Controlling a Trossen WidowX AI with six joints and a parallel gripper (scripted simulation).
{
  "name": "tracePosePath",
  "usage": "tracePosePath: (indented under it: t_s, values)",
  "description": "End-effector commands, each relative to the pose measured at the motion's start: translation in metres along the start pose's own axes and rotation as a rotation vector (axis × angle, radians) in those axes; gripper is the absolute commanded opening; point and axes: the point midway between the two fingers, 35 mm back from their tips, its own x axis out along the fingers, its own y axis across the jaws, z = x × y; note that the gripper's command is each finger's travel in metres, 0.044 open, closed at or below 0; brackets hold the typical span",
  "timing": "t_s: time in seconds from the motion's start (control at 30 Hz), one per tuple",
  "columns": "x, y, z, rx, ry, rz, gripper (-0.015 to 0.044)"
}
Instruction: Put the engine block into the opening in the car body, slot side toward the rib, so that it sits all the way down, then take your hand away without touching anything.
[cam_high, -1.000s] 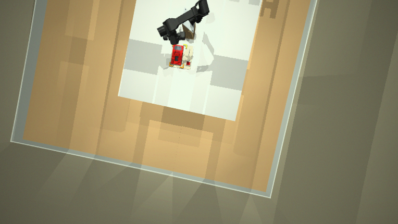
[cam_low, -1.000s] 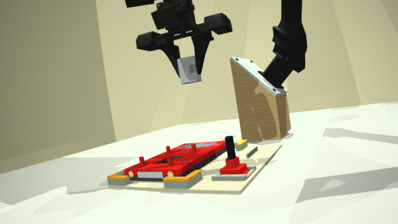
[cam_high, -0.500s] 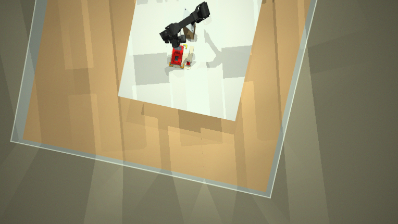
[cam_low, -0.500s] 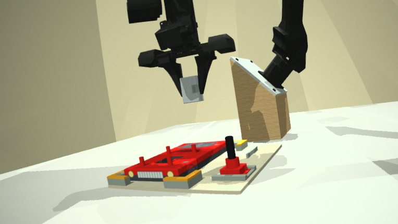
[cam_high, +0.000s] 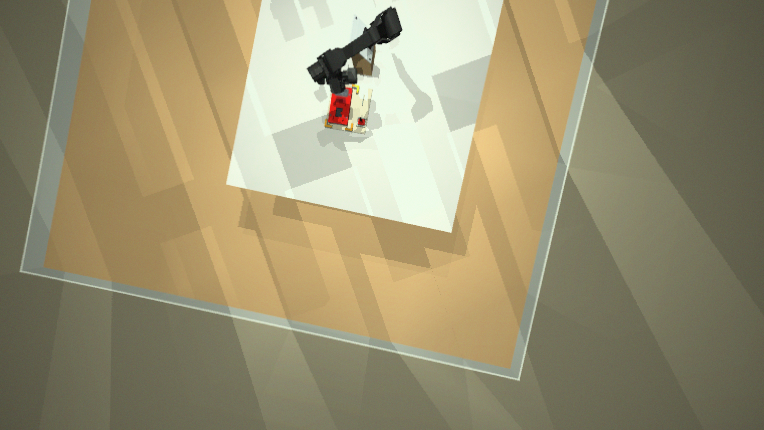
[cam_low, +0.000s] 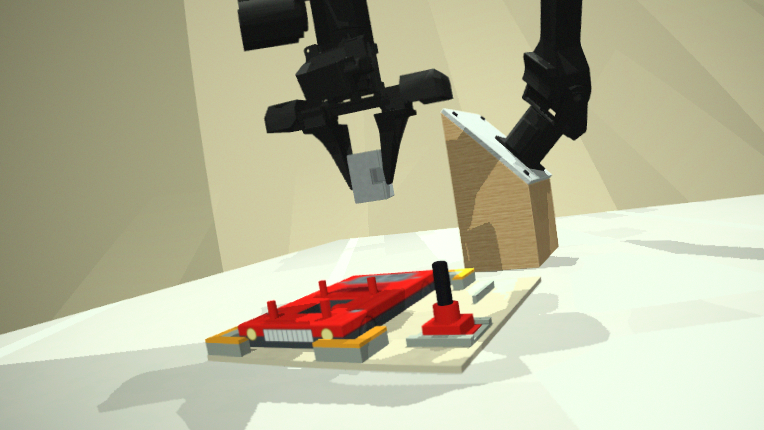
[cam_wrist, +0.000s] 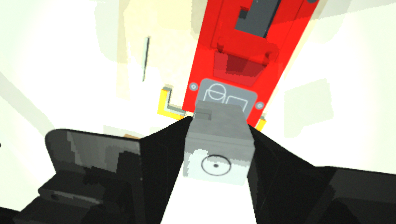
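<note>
The grey engine block (cam_low: 364, 178) (cam_wrist: 218, 150) is held between the two fingers of my gripper (cam_low: 371, 185) (cam_wrist: 217, 125), which is shut on it. A small slot shows on one side face of the block, partly behind a finger in the exterior view. The block hangs well above the rear end of the red car body (cam_high: 335, 119) (cam_low: 342, 323) (cam_wrist: 210, 50), not touching it. The dark opening (cam_high: 339, 112) (cam_low: 311, 308) (cam_wrist: 257, 20) lies nearer the car's front, among upright red pins. I cannot make out the rib for certain.
The car sits on a cream board (cam_low: 417, 356) between yellow-topped corner brackets (cam_low: 347, 344) (cam_wrist: 162, 102). Beside it stands a red base with a black post (cam_low: 441, 283). A low grey strip (cam_low: 483, 291) (cam_wrist: 146, 59) and the wooden arm mount (cam_low: 497, 213) are also near.
</note>
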Motion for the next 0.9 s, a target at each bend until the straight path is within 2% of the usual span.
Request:
tracePosePath:
  t_s: [0.0,0.57,0.87]
  values:
    - [0.001,-0.002,0.004,0.003,0.085,0.001,0.0]
    - [0.008,0.0,0.023,-0.002,0.639,0.003,0.0]
    - [0.024,0.001,0.025,-0.003,0.662,0.003,0.0]
